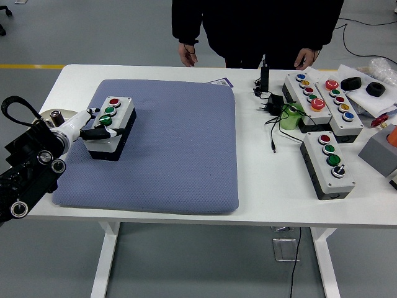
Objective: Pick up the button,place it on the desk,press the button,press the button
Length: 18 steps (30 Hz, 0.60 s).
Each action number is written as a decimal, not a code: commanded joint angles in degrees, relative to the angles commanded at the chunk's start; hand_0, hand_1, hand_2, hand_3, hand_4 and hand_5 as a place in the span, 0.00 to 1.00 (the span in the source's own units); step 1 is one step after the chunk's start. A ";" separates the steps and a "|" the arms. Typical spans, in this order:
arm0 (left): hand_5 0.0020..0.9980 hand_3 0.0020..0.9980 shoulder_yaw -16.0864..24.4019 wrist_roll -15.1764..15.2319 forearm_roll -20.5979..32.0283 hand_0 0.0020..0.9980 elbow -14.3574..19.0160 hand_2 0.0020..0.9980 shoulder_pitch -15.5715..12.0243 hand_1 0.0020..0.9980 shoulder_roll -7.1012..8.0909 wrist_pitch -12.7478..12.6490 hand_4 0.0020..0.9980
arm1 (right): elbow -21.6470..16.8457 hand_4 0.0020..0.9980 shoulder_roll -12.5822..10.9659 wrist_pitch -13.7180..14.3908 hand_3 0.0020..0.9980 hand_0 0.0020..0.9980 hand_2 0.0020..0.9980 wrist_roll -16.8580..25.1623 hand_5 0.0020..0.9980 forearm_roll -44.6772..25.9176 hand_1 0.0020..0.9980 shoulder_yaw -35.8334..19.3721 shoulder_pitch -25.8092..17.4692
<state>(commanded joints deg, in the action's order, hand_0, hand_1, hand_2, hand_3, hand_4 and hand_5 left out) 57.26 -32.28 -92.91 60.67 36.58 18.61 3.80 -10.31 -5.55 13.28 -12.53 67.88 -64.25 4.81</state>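
A grey button box (122, 112) with a red and two green buttons lies on the left part of the blue mat (173, 149). My left hand (96, 124) reaches in from the left and holds the box's near left corner. One black-tipped finger (102, 132) lies across the box's near end, over its lowest button. Other fingers run along the box's left side. The box rests on the mat. My right arm is out of sight.
Three more button boxes (327, 162) (308, 95) (341, 104) lie at the right, with a green object (289, 116), a plug and cable (272, 103). A tape roll (54, 115) sits by my left arm. A person stands behind the table, hands (188, 54) (305, 59) at the far edge.
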 joint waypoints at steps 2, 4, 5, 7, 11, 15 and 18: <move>0.72 1.00 -0.33 -0.85 0.10 1.00 -0.10 1.00 0.18 1.00 -0.23 -0.41 1.00 | 0.00 0.19 -0.04 0.00 0.59 0.76 0.73 0.03 0.15 0.09 0.72 -0.13 0.04; 0.72 1.00 -0.81 -2.05 0.80 1.00 0.14 1.00 0.35 1.00 -0.41 -1.26 1.00 | 0.00 0.19 -0.04 0.00 0.59 0.76 0.73 0.02 0.15 0.11 0.72 -0.25 0.06; 0.72 1.00 -1.00 -2.86 0.98 1.00 0.26 1.00 0.41 1.00 -0.55 -2.08 1.00 | 0.00 0.19 -0.04 0.00 0.59 0.76 0.73 0.03 0.15 0.14 0.72 -0.29 0.08; 0.70 1.00 -1.35 -4.16 1.05 0.97 0.34 1.00 0.57 1.00 -0.92 -2.96 1.00 | 0.00 0.19 -0.05 0.01 0.59 0.76 0.73 0.04 0.15 0.15 0.72 -0.44 0.11; 0.69 1.00 -2.20 -4.70 -0.04 0.94 0.00 1.00 1.02 1.00 -1.67 -3.49 1.00 | 0.00 0.19 -0.08 0.00 0.59 0.76 0.73 0.03 0.15 0.22 0.72 -0.59 0.12; 0.69 1.00 -3.08 -4.70 -1.40 0.94 -0.85 1.00 1.49 1.00 -2.38 -4.22 1.00 | 0.00 0.19 -0.12 -0.01 0.59 0.76 0.73 0.05 0.15 0.35 0.72 -0.80 0.08; 0.69 1.00 -3.93 -4.70 -2.06 0.94 -1.27 1.00 1.89 1.00 -2.88 -5.22 1.00 | 0.00 0.19 -0.15 0.02 0.59 0.76 0.73 0.07 0.15 0.35 0.72 -1.09 0.01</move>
<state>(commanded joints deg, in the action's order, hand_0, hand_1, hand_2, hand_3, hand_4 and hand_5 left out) 53.34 -36.98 -94.97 59.41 38.48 15.73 -1.43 -10.31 -5.70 13.30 -12.46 68.23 -65.34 4.81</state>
